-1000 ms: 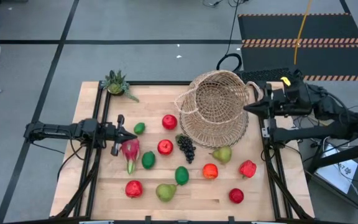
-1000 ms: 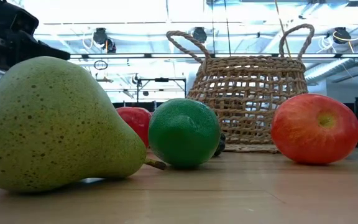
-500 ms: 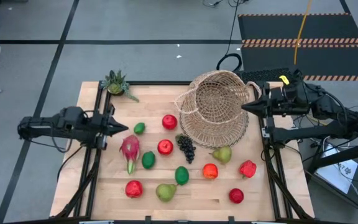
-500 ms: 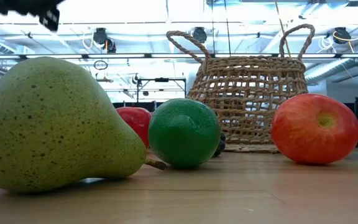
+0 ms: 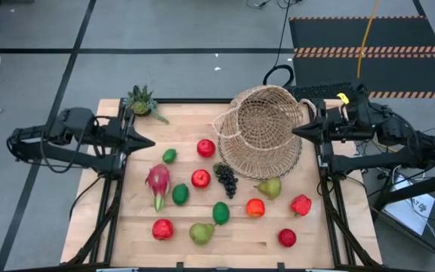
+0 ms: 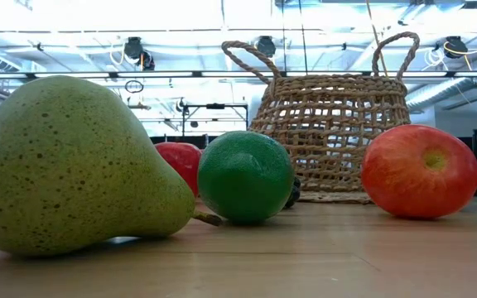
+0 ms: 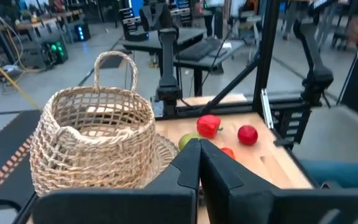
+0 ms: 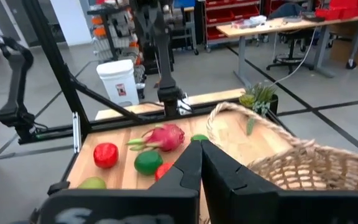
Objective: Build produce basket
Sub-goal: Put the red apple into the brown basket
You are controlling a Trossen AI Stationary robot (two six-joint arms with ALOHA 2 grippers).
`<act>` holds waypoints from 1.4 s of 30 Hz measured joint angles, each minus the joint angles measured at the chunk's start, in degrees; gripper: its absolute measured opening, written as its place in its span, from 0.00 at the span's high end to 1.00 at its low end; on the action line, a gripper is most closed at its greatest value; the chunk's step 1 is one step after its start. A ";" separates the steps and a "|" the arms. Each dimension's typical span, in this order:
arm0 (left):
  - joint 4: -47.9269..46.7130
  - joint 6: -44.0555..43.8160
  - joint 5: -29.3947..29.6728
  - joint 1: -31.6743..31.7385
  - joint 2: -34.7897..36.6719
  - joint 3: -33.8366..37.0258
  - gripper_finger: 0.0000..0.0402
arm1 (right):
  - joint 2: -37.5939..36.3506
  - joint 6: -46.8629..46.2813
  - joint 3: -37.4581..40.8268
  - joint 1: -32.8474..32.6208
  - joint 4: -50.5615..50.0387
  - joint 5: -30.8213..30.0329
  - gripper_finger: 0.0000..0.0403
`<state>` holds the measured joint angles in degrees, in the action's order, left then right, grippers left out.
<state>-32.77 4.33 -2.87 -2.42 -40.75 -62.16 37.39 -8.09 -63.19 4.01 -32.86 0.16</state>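
The woven basket point(image 5: 261, 132) stands upright on its base at the table's far right; the low view shows its two loop handles point(image 6: 330, 124). The produce lies loose on the wooden top: a dragon fruit point(image 5: 158, 181), red apples point(image 5: 206, 148), limes point(image 5: 180, 194), grapes point(image 5: 226, 177), pears point(image 5: 270, 187) and an orange piece point(image 5: 255, 208). My left gripper point(image 5: 151, 143) is shut and empty, held high over the table's left side and pointing toward the basket point(image 7: 95, 143). My right gripper point(image 5: 294, 130) is shut and empty, level, beside the basket's right rim. Neither shows in the low view.
A small spiky potted plant point(image 5: 143, 102) stands at the far left corner. Dark frame rails point(image 5: 119, 189) run along both table sides. In the low view a big pear point(image 6: 65, 165), a lime point(image 6: 245, 176) and an apple point(image 6: 421, 170) sit near the front edge.
My left gripper has risen from well above the table beside the dragon fruit and drawn back toward the left edge, tipping up toward level. It has left the low view. The dragon fruit and the other produce lie where they were.
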 joint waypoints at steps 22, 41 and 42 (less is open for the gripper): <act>5.16 5.41 -0.03 -1.93 -15.00 -2.77 0.98 | 9.10 -5.99 1.41 -15.13 -2.15 -10.82 0.88; 5.93 4.76 7.94 -11.03 -22.74 -2.70 0.98 | 26.46 -28.78 -2.32 -36.30 -14.10 -17.03 0.58; 5.90 4.46 8.03 -11.32 -23.09 -2.70 0.98 | 27.51 -28.74 -2.32 -36.76 -14.10 -17.89 0.56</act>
<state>-26.87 8.79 5.15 -13.74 -63.83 -64.86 64.90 -36.82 -65.52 -32.75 -46.96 -17.73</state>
